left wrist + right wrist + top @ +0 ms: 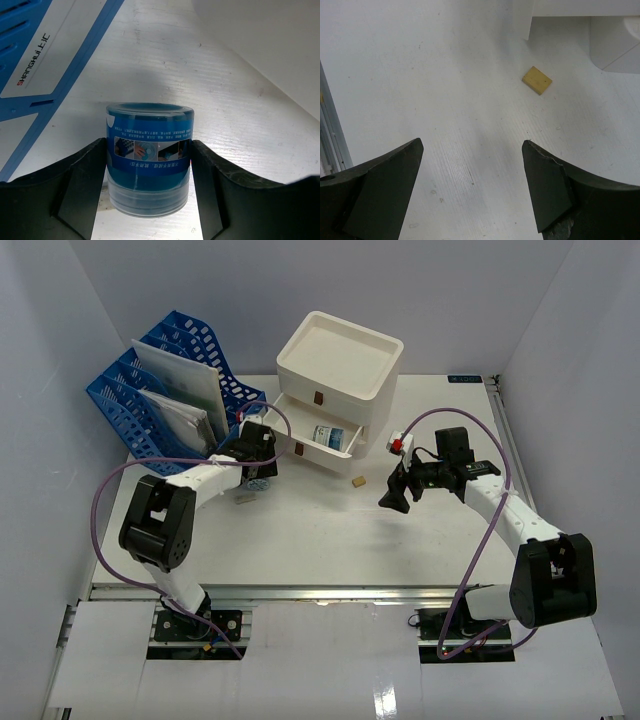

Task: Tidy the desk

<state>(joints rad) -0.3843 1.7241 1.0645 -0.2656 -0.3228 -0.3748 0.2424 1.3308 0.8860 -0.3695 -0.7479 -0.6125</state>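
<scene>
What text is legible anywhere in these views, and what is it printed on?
"SHANGHUI 上汇": on the white label of the blue file rack, left wrist view.
Label on the blue jar: Chinese print under small pictures, too small to read.
Label on the jar in the open drawer: blurred, unreadable.
Right wrist view: no text.

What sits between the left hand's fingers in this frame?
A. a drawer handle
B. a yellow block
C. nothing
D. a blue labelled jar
D: the left wrist view shows the blue jar on its side on the desk, between the left hand's fingers.
</scene>
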